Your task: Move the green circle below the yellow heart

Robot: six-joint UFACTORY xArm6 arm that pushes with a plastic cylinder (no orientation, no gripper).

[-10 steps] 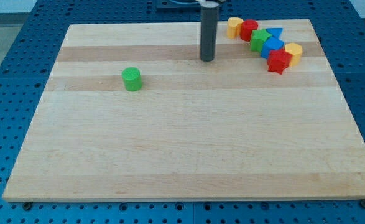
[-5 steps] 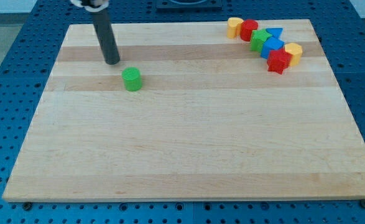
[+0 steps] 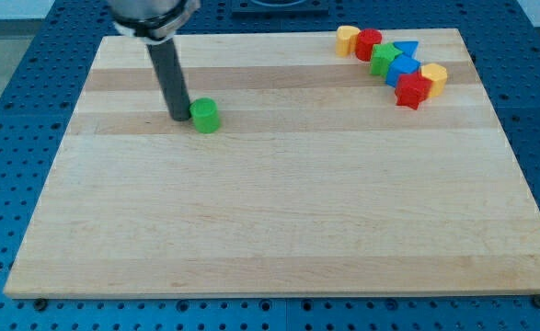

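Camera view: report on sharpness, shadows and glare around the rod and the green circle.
Camera view: evenly lit, no glare on the wooden board; the green circle is sharp with only a faint shadow; my tip sits against its left side, the rod's upper end slightly soft and cropped at the view's top.

Upright rod, my tip (image 3: 178,118) down

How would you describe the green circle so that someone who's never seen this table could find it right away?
Start at the wooden board and look to its upper left part, away from the cluster of blocks in the view's top right corner. There the green circle sits alone, with my tip against its left side. It is the only block apart from the cluster.
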